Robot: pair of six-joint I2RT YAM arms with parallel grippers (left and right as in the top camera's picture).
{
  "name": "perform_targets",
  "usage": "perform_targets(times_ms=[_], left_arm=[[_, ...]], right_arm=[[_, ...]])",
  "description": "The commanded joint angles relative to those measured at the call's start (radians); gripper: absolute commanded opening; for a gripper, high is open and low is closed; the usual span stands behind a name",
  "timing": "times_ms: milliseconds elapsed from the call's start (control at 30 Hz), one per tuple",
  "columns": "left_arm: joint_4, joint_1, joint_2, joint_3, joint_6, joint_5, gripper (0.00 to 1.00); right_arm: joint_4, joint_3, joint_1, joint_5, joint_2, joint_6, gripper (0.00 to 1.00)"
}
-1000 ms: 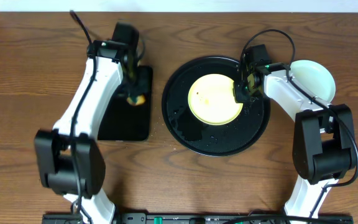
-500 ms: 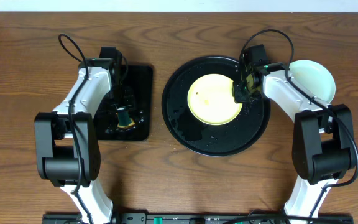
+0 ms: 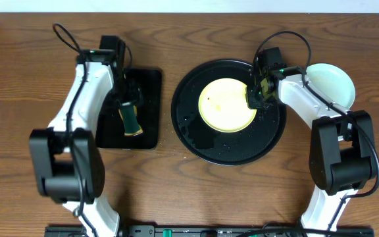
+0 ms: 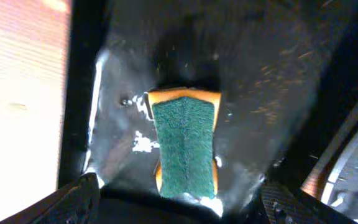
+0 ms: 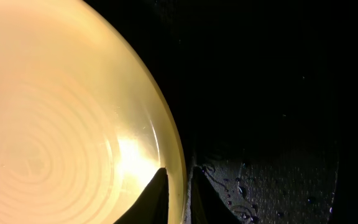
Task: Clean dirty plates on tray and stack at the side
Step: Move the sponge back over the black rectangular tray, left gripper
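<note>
A pale yellow plate [image 3: 226, 104] with small orange smudges lies in the round black tray [image 3: 202, 141]. My right gripper [image 3: 255, 97] is shut on its right rim; in the right wrist view the plate [image 5: 61, 124] has one finger inside the rim and one outside, with the gripper [image 5: 180, 196] across it. A pale mint plate [image 3: 334, 82] rests on the table right of the tray. My left gripper [image 3: 129, 104] hangs open over a green and orange sponge [image 3: 131, 120]. In the left wrist view the sponge [image 4: 185, 146] lies free between the wide-apart fingers [image 4: 79, 199].
The sponge lies on a small rectangular black tray [image 3: 147, 135], wet with foam [image 4: 143, 144], left of the round tray. Water drops dot the round tray's floor [image 5: 272, 186]. Bare wooden table [image 3: 18, 92] surrounds both trays.
My left gripper has opened and let go of the sponge, which now lies flat on the rectangular tray. The left arm swung outward. The right arm and yellow plate have not moved.
</note>
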Motion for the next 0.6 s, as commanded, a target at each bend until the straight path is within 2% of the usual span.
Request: perform_targets(times_ms=[0, 133, 200, 267, 500, 567], left_arm=[[-0.003, 0.002, -0.042, 0.022, 0.012, -0.013, 0.84], [0.061, 0.002, -0.034, -0.032, 0.008, -0.013, 0.84], [0.118, 0.002, -0.025, -0.076, 0.005, -0.013, 0.84], [0.175, 0.002, -0.014, -0.124, 0.004, -0.012, 0.84], [0.294, 0.002, 0.031, -0.246, -0.003, -0.013, 0.83], [0.308, 0.002, 0.038, -0.259, -0.003, -0.013, 0.77]], right_arm=[[0.001, 0.004, 0.010, 0.005, 0.002, -0.008, 0.14], [0.001, 0.004, 0.010, 0.005, 0.002, -0.008, 0.23], [0.003, 0.004, 0.010, 0.005, 0.002, -0.008, 0.34], [0.005, 0.004, 0.010, 0.005, 0.002, -0.008, 0.40], [0.005, 0.004, 0.010, 0.005, 0.002, -0.008, 0.44], [0.005, 0.004, 0.011, 0.005, 0.002, -0.008, 0.44]])
